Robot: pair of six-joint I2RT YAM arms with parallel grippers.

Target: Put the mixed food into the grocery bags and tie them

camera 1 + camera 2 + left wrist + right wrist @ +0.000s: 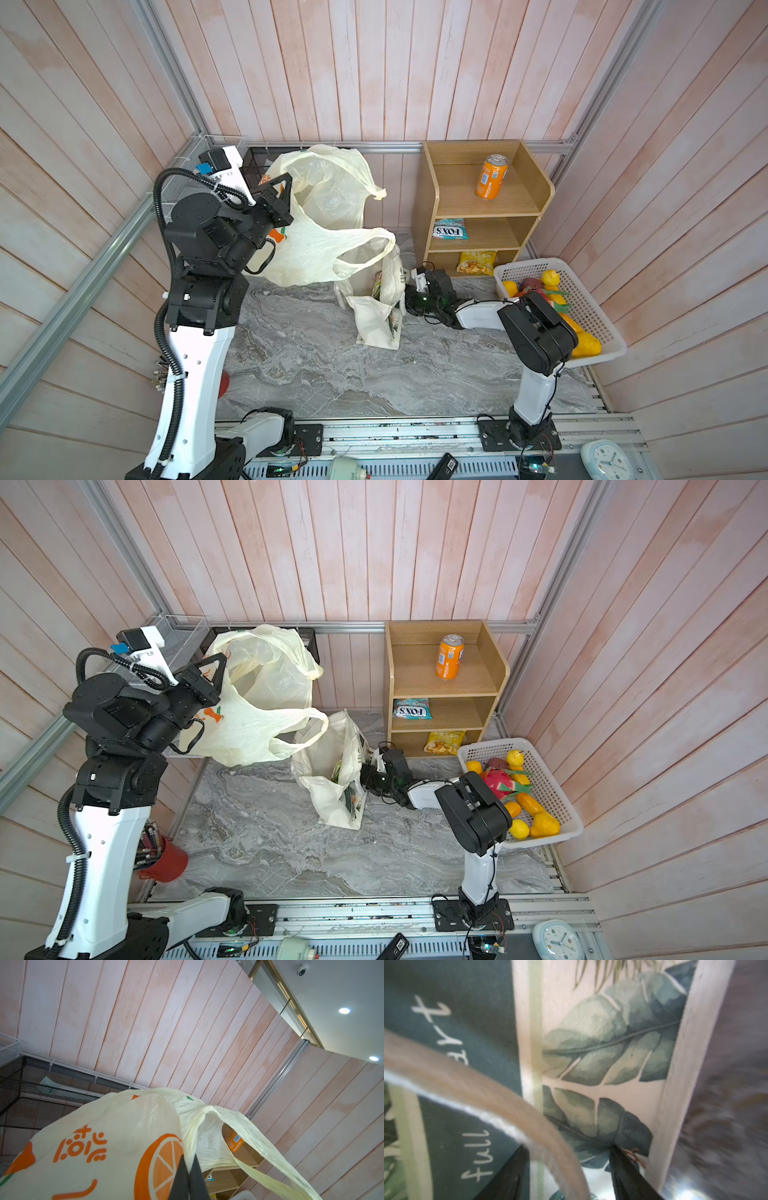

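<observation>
A grey marbled tabletop [332, 374] is enclosed on three sides by pink plank walls [374, 62], with a metal rail [415, 432] along its front edge. At the left front edge a red cup [166, 864] is seen in a top view. At the left rear the plastic bag [316, 249], printed with orange fruits, is held up off the table by the left gripper [188, 1176], whose fingers are pinched together on the film. Near the middle the canvas tote [374, 328] is stood with its mouth open, and bare marble is left in front of it. The right gripper [566, 1147] is pressed against the tote's leaf-printed side, jaws held apart, a strap looping across between them. Behind it a wooden shelf [424, 216] is set against the back wall, with an orange can [491, 176] on top and a blue-and-white packet [451, 228] and a yellow packet [477, 262] below. In a white basket [528, 264] at the right edge, toy fruits [536, 820] are gathered
</observation>
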